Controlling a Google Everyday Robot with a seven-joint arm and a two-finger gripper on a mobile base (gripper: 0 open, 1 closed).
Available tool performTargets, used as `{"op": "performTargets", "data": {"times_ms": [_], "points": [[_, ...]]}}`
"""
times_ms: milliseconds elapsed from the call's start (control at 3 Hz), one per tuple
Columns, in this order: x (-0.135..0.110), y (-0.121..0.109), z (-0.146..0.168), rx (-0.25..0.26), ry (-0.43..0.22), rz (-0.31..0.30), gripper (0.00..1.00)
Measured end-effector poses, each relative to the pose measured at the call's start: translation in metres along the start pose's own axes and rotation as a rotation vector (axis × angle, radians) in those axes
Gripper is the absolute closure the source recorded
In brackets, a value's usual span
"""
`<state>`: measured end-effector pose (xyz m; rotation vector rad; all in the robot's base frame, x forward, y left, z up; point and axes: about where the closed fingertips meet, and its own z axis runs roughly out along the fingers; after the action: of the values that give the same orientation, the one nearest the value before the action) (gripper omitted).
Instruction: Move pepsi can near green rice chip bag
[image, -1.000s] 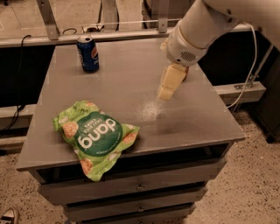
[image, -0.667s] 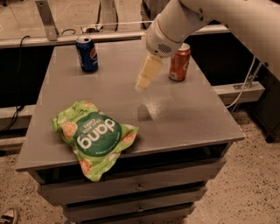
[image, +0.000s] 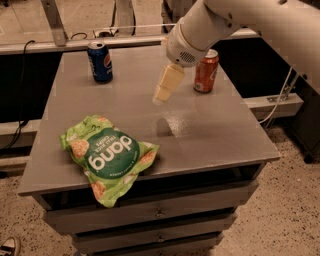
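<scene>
Hovering between the pepsi can (image: 100, 62) and an orange can (image: 206, 71) is the claw (image: 160, 96), grip state untellable

My gripper (image: 161, 94) hangs above the middle of the cabinet top (image: 220, 135). My arm (image: 260, 20) runs out past the upper and right edges. My wrist (image: 187, 47) covers the upper left of the orange-red can (image: 206, 75), whose label is too blurred to read. A shoe (image: 9, 246) is cut off at the lower left corner.
</scene>
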<state>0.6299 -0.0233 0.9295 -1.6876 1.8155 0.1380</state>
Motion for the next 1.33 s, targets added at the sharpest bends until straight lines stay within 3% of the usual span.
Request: {"op": "performTargets", "data": {"times_ms": [333,1000,1333], "points": [[-0.018,-0.025,0.031,0.043,-0.109,0.0,0.0],[-0.062,-0.118,0.118,0.145,-0.376,0.104,0.0],[-0.083,-0.139,0.141,0.14,-0.468,0.166,0.0]]}}
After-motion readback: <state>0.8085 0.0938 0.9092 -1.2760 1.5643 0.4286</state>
